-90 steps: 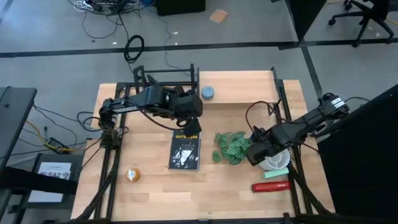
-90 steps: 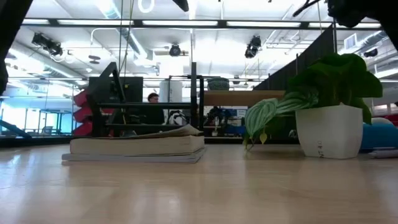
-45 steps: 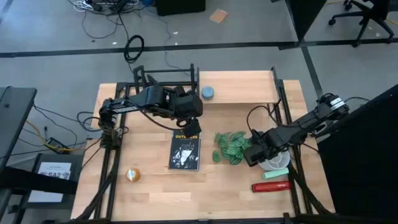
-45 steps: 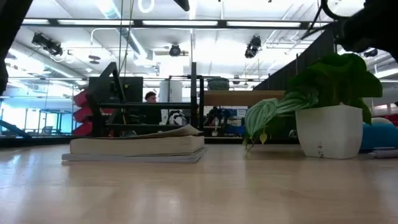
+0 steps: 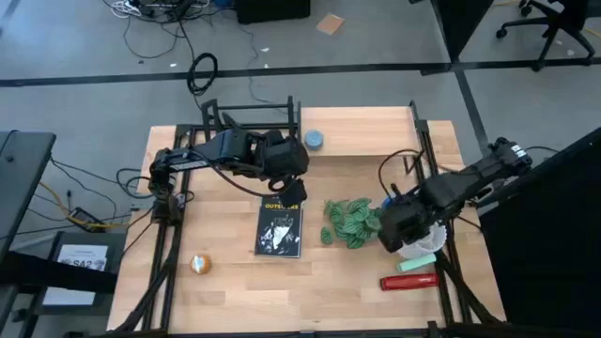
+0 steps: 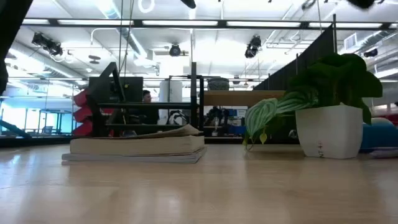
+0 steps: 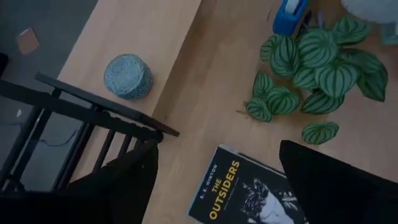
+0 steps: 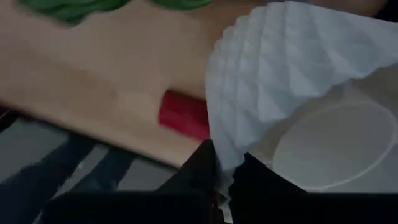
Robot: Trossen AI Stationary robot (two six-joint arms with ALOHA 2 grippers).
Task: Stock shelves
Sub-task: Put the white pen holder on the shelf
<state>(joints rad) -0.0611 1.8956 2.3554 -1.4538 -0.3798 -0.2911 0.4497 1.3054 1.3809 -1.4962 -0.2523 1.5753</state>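
Observation:
My right gripper (image 5: 399, 232) is shut on a white faceted bowl (image 8: 292, 74) at the table's right, next to the plant. The plant's striped leaves (image 5: 349, 222) spread over its white pot (image 6: 329, 130), which stands on the table. A paperback book (image 5: 280, 228) lies flat at the centre. My left gripper (image 7: 217, 186) hovers open above the book's far end. At the far edge stand the shelves: a black bar rack (image 5: 249, 115) and a wooden board (image 5: 366, 131). A blue-grey round thing (image 7: 127, 76) sits on the board. My right gripper pinches the white bowl's wall at its rim (image 8: 222, 163) between its two fingers, coming from above and slanting from the table's right. The gripper covers most of the bowl in the high view. Whether the bowl is clear of the table I cannot tell.
A red oblong thing (image 5: 408, 281) and a mint-green one (image 5: 419, 262) lie near the right front corner. An orange ball (image 5: 199, 264) sits at the front left. A blue tape dispenser (image 7: 289, 15) stands beyond the plant. Black frame bars run along both table sides.
My right arm has dipped toward the white bowl, then risen almost out of the top of the low view. It has also shifted a little toward the table's right edge. The plant pot and the book have stayed where they were.

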